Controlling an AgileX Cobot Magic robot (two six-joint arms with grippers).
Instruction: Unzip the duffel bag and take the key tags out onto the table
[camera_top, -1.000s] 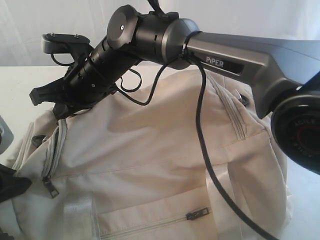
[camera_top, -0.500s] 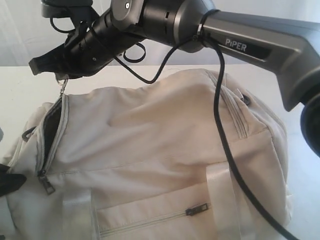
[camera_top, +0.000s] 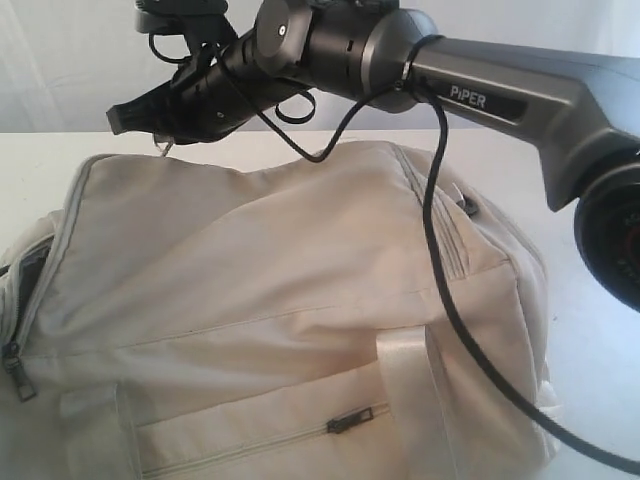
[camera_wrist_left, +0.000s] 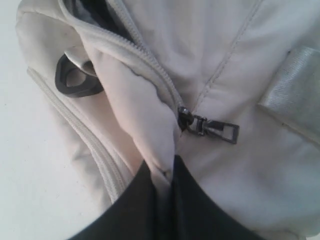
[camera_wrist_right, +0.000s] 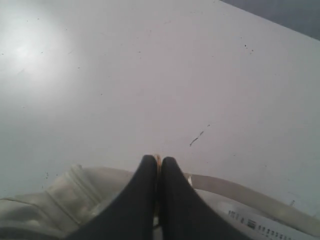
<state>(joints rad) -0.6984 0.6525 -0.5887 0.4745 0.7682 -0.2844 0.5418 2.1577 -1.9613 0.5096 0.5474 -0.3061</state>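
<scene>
Exterior view: rumpled cream duffel bag (camera_top: 280, 300), end zipper (camera_top: 25, 290) partly open.

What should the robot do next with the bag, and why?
Probably pull the zipper tab further along the bag with the shut right gripper: the opening is only a short slit at one end, and the left gripper pins the fabric.

Outside view: set close against the bag (camera_top: 280, 300), facing its long side, curtain (camera_top: 60, 60) behind. Left wrist view: very near, aimed down past the left gripper (camera_wrist_left: 167, 172) at the bag's end. Right wrist view: over the bag's edge, aimed past the right gripper (camera_wrist_right: 156, 161) at the table (camera_wrist_right: 150, 75). Shared by outside and left wrist views: likely the end zipper pull (camera_top: 18, 372) (camera_wrist_left: 212, 129).
</scene>
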